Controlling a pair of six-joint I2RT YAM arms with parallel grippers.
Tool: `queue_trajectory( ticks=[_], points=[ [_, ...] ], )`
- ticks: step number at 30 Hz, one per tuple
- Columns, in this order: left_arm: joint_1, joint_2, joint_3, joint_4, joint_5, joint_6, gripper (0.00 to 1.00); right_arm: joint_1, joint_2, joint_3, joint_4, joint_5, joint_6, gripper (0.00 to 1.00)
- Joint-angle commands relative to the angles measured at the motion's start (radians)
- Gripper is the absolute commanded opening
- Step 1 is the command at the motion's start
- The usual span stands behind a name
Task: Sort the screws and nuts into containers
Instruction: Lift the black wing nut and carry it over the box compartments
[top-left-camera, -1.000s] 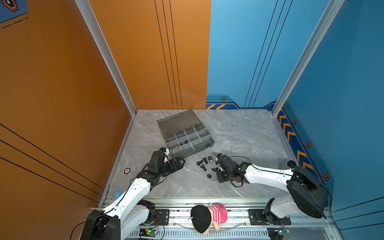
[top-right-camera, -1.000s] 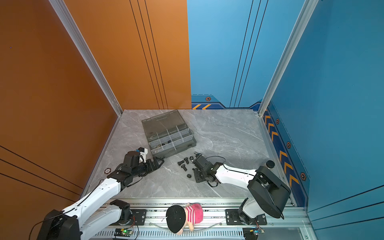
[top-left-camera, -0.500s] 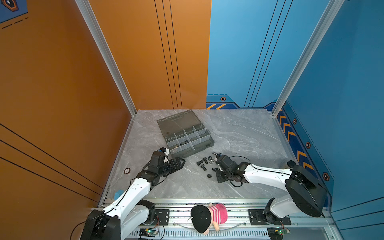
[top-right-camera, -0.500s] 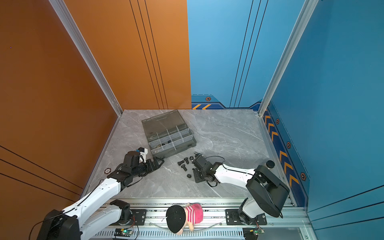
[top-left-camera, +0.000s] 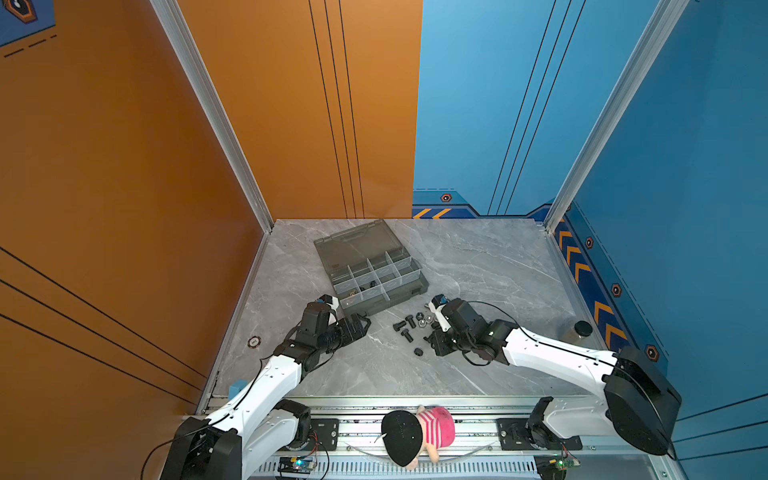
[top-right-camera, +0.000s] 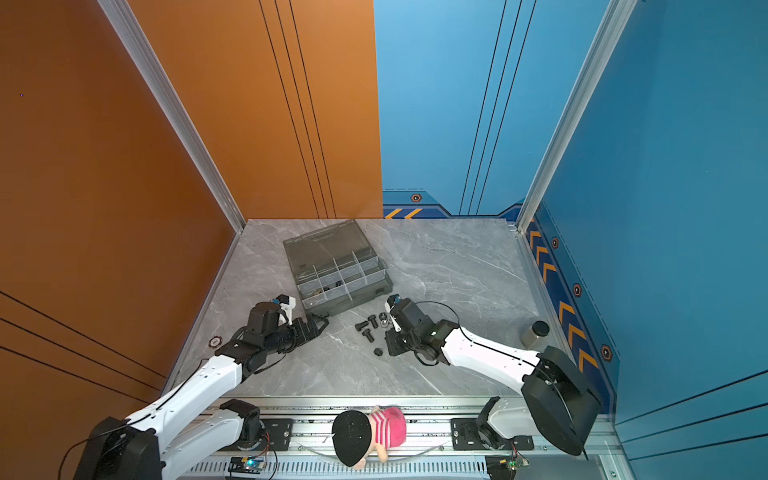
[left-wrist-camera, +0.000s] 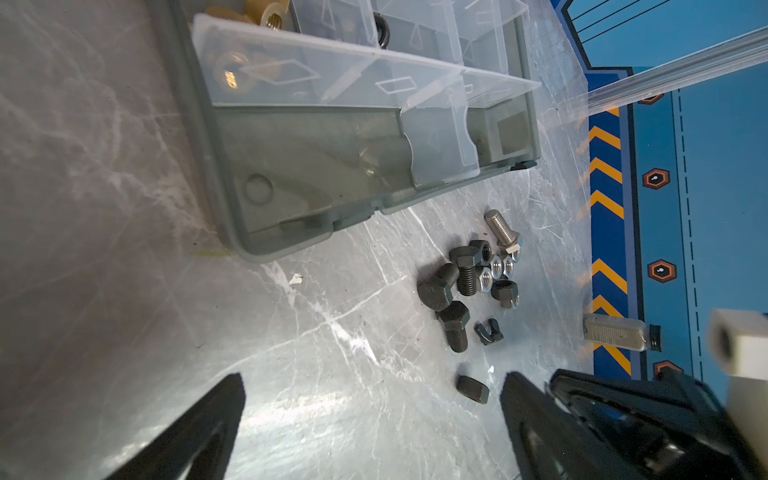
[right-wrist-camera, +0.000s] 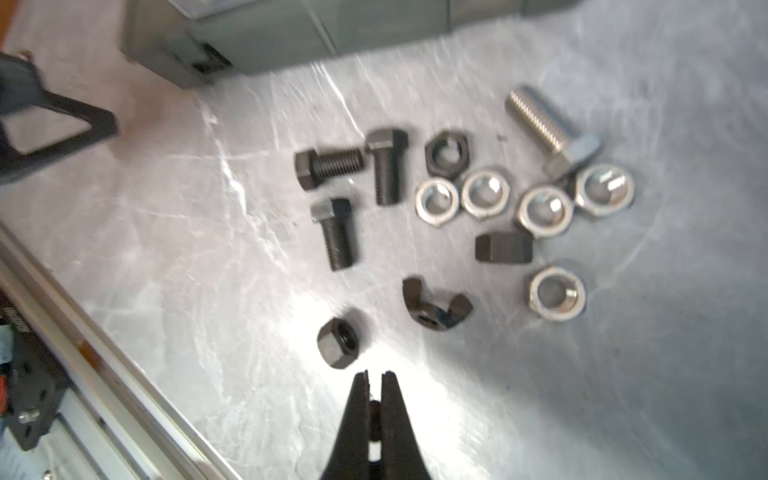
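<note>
Loose on the grey table lie three black screws (right-wrist-camera: 336, 232), a silver screw (right-wrist-camera: 548, 129), several silver nuts (right-wrist-camera: 484, 193), black nuts (right-wrist-camera: 503, 247) and a black wing nut (right-wrist-camera: 436, 305); both top views show the heap (top-left-camera: 409, 326). My right gripper (right-wrist-camera: 376, 374) (top-left-camera: 430, 343) is shut, its tips just short of one black nut (right-wrist-camera: 338, 343). A small dark blob sits in the slit between the fingers; I cannot tell what it is. My left gripper (left-wrist-camera: 374, 382) (top-left-camera: 365, 322) is open and empty by the front corner of the containers' case (top-left-camera: 386, 303) (left-wrist-camera: 291, 166). One cell holds brass wing nuts (left-wrist-camera: 257, 12).
A small glass jar (top-left-camera: 575, 330) (left-wrist-camera: 615, 336) stands at the right edge by the blue wall. The case lid (top-left-camera: 353, 243) lies open toward the back. A plush toy (top-left-camera: 415, 432) rests on the front rail. Orange and blue walls enclose the table.
The right gripper's jaws have closed the last bit. The right arm has risen, the left has not visibly shifted, and the loose parts lie as before.
</note>
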Motion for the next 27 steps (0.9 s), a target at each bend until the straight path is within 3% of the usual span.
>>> queue_trajectory(
  ticks=[1, 8, 15, 27],
  points=[
    [0.001, -0.013, -0.001, 0.046, 0.019, -0.028, 0.98, -0.029, -0.014, 0.093, 0.049, -0.08, -0.091, 0.0],
    [0.001, -0.028, -0.028, 0.082, 0.036, -0.055, 0.98, -0.046, 0.114, 0.346, 0.039, -0.084, -0.198, 0.0],
    [0.01, -0.055, -0.036, 0.085, 0.055, -0.07, 0.98, -0.042, 0.333, 0.624, 0.075, -0.081, -0.279, 0.0],
    [0.023, -0.117, -0.056, 0.051, 0.064, -0.086, 0.98, -0.041, 0.733, 1.008, 0.161, -0.126, -0.232, 0.0]
  ],
)
